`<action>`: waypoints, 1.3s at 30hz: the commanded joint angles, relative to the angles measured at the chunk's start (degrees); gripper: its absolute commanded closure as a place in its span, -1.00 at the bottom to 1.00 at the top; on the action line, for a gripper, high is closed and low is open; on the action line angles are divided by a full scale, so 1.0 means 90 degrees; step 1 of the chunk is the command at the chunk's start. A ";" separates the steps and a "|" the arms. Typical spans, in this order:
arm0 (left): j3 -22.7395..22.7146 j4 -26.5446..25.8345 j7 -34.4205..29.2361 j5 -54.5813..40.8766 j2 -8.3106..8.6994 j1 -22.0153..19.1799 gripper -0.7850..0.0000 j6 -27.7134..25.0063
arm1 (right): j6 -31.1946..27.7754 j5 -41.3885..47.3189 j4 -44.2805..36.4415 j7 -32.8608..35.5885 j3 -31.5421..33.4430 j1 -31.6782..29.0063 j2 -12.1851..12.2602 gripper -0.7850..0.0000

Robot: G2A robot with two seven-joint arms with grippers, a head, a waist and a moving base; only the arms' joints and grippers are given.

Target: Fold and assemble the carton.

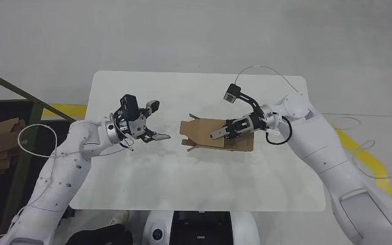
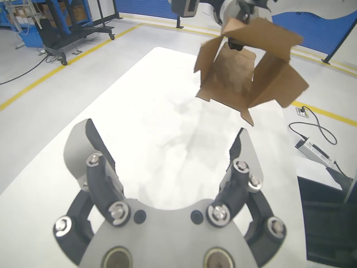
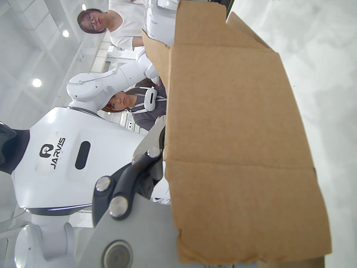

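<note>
The right gripper point(image 1: 215, 134) is clamped on the carton point(image 1: 199, 130), gripping one of its brown panels. In the right wrist view one metal finger point(image 3: 147, 145) lies flat against the outer face of that panel point(image 3: 237, 140); the other finger is hidden behind the cardboard. Seen from above, the carton stretches from the right gripper toward 9 o'clock. Its open end, with loose flaps spread at 10 and 8 o'clock, points at the other arm.

In the left wrist view the carton point(image 2: 231, 73) is partly opened into a tilted sleeve with the flaps splayed. The right gripper point(image 2: 237, 45) sits at its far upper edge. Whether the lowest flap touches the bench point(image 2: 134, 107) cannot be told.

The left gripper point(image 1: 157, 121) stands released, jaws spread wide and holding nothing. In its own wrist view it point(image 2: 166, 147) hangs over bare bench surface. From it the carton lies at 3 o'clock, near but apart, with a strip of white bench point(image 1: 202, 177) between them. The carton sits a little toward 3 o'clock from the bench's middle.

Off the bench, at 9 o'clock in the top view, flat cardboard sheets point(image 1: 9, 138) lie stacked.
</note>
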 commanded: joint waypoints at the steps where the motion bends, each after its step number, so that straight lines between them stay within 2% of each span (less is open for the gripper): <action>1: 0.0086 0.0026 0.0605 0.0500 0.0001 0.0076 -1.00 0.0000 | 0.0000 0.0000 0.0000 0.0000 0.0000 0.0000 0.0000 1.00; 8: 0.0395 0.0315 0.2775 0.2075 0.0124 0.0194 -1.00 0.0000 | 0.0000 0.0000 0.0000 0.0000 0.0000 0.0000 0.0000 1.00; 14: 0.0761 0.0436 0.4307 0.3192 0.0199 0.0136 -1.00 0.0000 | 0.0000 0.0000 0.0000 0.0000 0.0000 0.0000 0.0000 1.00; 22: 0.1439 0.0268 0.4565 0.3449 0.0296 -0.0052 -1.00 0.0258 | 0.0000 0.0000 0.0000 0.0000 0.0000 0.0000 0.0000 1.00; 29: 0.1990 0.0532 0.4680 0.3582 0.0377 -0.0292 -1.00 0.0374 | 0.0022 -0.0045 -0.0080 -0.0148 0.0007 -0.0049 0.0001 1.00; 39: 0.2881 0.0818 0.4899 0.3582 0.0318 -0.0833 -1.00 0.0593 | 0.0226 -0.0243 -0.0462 -0.0328 0.0123 -0.0219 0.0018 1.00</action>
